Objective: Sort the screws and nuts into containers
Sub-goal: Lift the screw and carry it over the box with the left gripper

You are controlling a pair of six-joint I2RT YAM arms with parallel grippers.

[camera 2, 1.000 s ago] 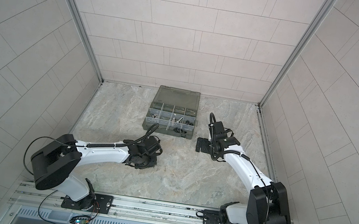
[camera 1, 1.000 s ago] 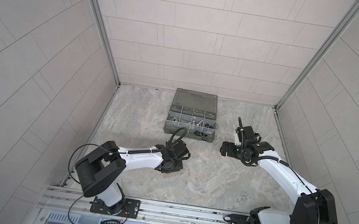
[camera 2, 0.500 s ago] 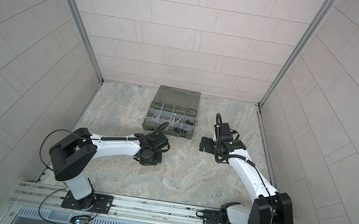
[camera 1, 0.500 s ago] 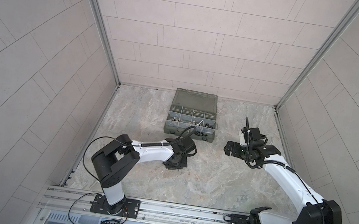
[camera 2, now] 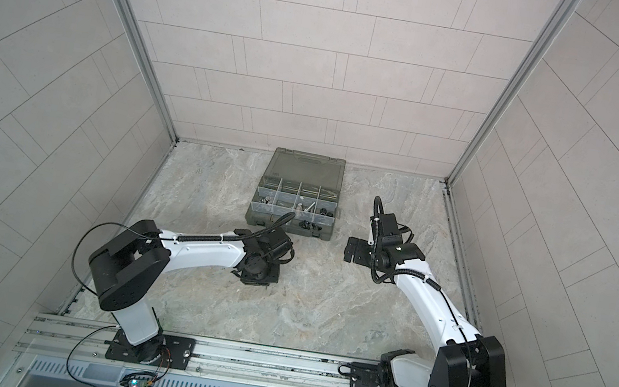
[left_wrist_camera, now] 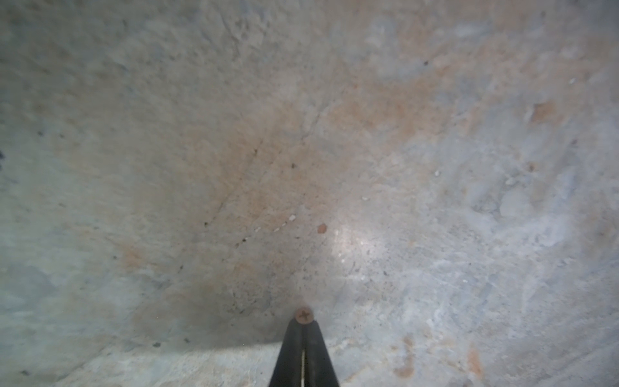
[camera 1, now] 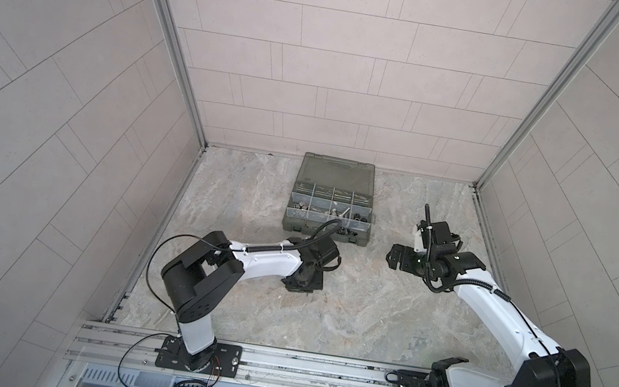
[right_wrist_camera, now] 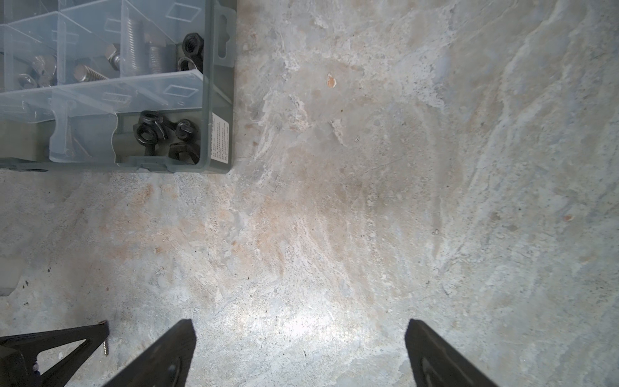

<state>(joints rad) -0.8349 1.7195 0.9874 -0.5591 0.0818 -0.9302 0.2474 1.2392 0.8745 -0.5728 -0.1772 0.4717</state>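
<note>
My left gripper [left_wrist_camera: 303,325] clamps a small screw [left_wrist_camera: 304,315]; my right gripper [right_wrist_camera: 300,325] gapes empty. Next, I lift it to the far containers [camera 1: 313,213].

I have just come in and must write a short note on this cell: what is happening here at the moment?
Hardware is being sorted into an open organiser case on the stone table. The left tool is shut on a small cross-head screw, pointing down at the table in front of the case. Whether the screw is lifted is not clear. The right tool is open and empty, hovering beside a near corner of the case. Silver bolts and black nuts already lie in its compartments.
</note>
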